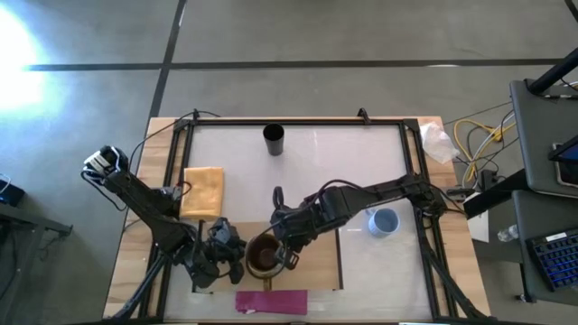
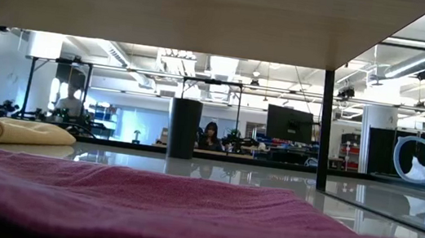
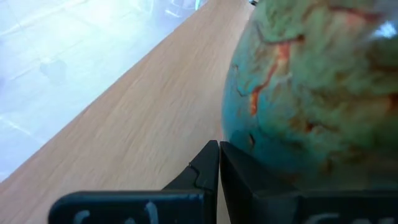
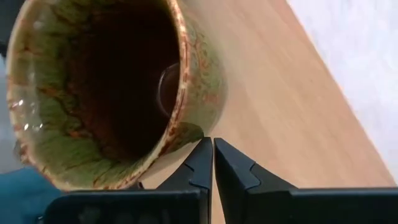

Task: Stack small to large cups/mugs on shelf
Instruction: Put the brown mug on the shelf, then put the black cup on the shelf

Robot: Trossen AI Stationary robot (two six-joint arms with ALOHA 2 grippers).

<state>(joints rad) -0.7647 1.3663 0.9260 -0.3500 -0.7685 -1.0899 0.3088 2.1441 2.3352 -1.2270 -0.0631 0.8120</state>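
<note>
The brown mug (image 1: 263, 257) stands upright on the shelf (image 1: 325, 269), at about its middle, with both arms gathered around it. The left gripper (image 1: 228, 253) sits just to the mug's left; in its wrist view the two dark fingers (image 3: 208, 171) are pressed together with nothing between them, their tips right beside the mug's mottled green-and-rust wall (image 3: 311, 87), and the light wood of the shelf runs away to the far side. The right gripper (image 1: 287, 251) comes in from the right and rests at the mug's right rim; its fingers (image 4: 211, 163) are likewise closed tip to tip on nothing, next to the mug's open mouth (image 4: 106, 87), whose inside is dark brown.

The black cup (image 1: 273, 139) stands alone at the far middle of the counter (image 1: 361, 153), well apart from the shelf. The blue mug (image 1: 384, 221) stands on the counter just right of the shelf. A folded yellow cloth (image 1: 203, 190) lies to the left, and a magenta strip (image 1: 271, 301) lies at the near edge, just in front of the brown mug.
</note>
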